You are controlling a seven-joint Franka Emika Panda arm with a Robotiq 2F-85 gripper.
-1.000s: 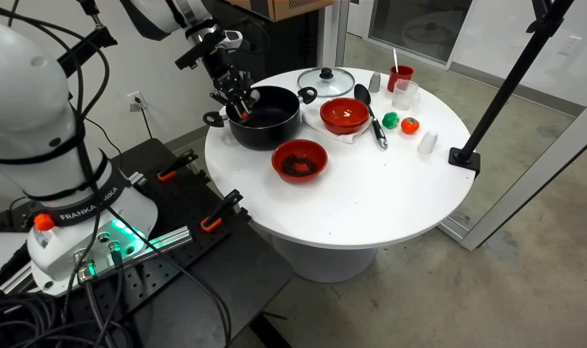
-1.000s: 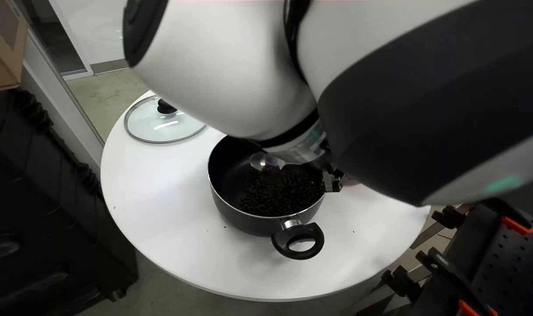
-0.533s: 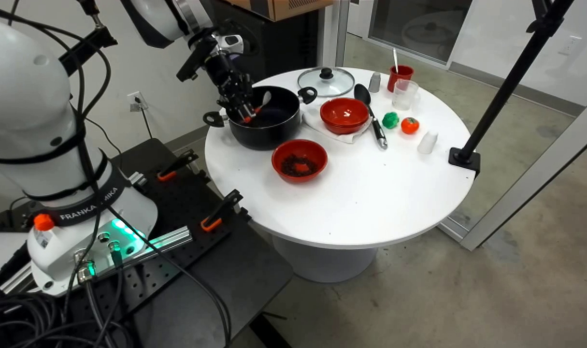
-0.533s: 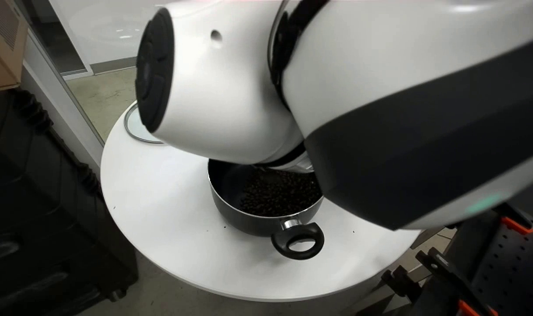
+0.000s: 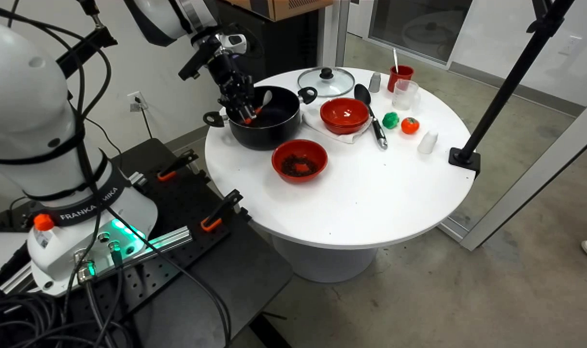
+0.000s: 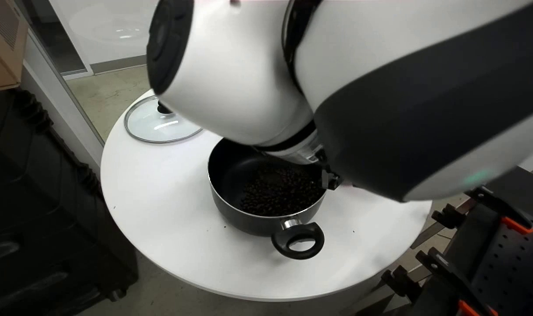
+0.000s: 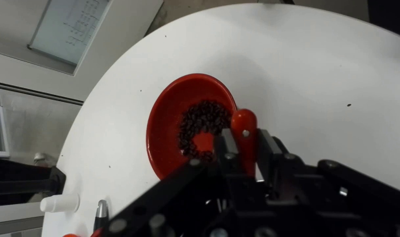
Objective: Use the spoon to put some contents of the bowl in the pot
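Observation:
My gripper (image 5: pixel 247 115) is at the near-wall side of the black pot (image 5: pixel 262 137), over its rim. It is shut on the red handle of the spoon (image 5: pixel 267 98), whose pale head points up and appears over the pot's opening. In the wrist view the fingers (image 7: pixel 245 144) hold the red handle (image 7: pixel 244 121) between them; the spoon head is hidden there. The pot (image 6: pixel 244 221) holds dark beans (image 6: pixel 279 193) in an exterior view, where the arm hides the spoon. The red bowl (image 5: pixel 299 178) beside the pot holds a ring of dark beans; it also shows in the wrist view (image 7: pixel 162 131).
Stacked red bowls (image 5: pixel 344 116) on a cloth, a black ladle (image 5: pixel 376 128), a glass lid (image 5: pixel 334 86), a tomato (image 5: pixel 410 125), a green pepper-like item (image 5: pixel 390 120), a white shaker (image 5: pixel 427 142) and a red cup (image 5: pixel 400 75) stand on the round table. A black pole (image 5: pixel 510 87) is clamped at its edge.
The spoon has turned, its head now showing more above the pot. The gripper shifted slightly right in an exterior view. The arm dipped, then rose. A shoe has appeared at the right edge.

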